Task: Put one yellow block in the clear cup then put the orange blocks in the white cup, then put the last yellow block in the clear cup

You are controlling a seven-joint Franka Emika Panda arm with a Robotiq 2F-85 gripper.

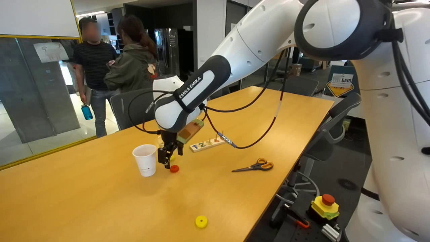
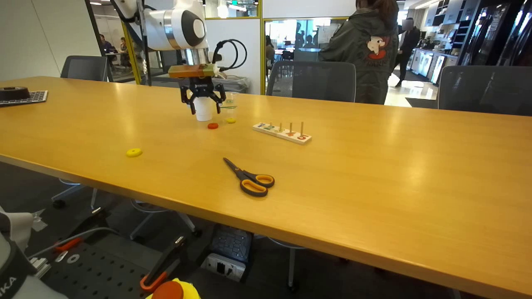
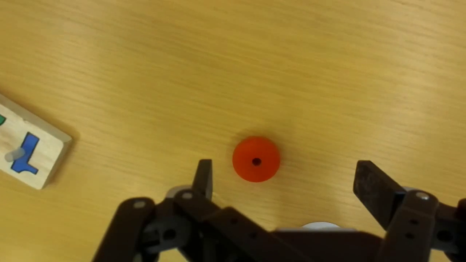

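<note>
My gripper (image 1: 173, 160) is open and empty above the table. In the wrist view the orange block (image 3: 256, 154) lies just ahead of the gap between the fingertips (image 3: 284, 163), nearer the left finger. The orange block also shows in both exterior views (image 1: 174, 168) (image 2: 213, 126); I see only one. The white cup (image 1: 145, 161) stands upright beside the gripper, partly behind it in an exterior view (image 2: 203, 109). The clear cup (image 2: 230, 101) stands behind, mostly hidden by the gripper in an exterior view (image 1: 160, 141). One yellow block (image 2: 230, 120) lies near it; another (image 1: 201, 222) lies apart.
A wooden number board with pegs (image 2: 282, 133) lies near the blocks and also shows in the wrist view (image 3: 32, 156). Orange-handled scissors (image 1: 257, 165) lie on the table (image 2: 374, 166). A keyboard (image 2: 37, 97) sits at the table's far end. Two people stand beyond the table.
</note>
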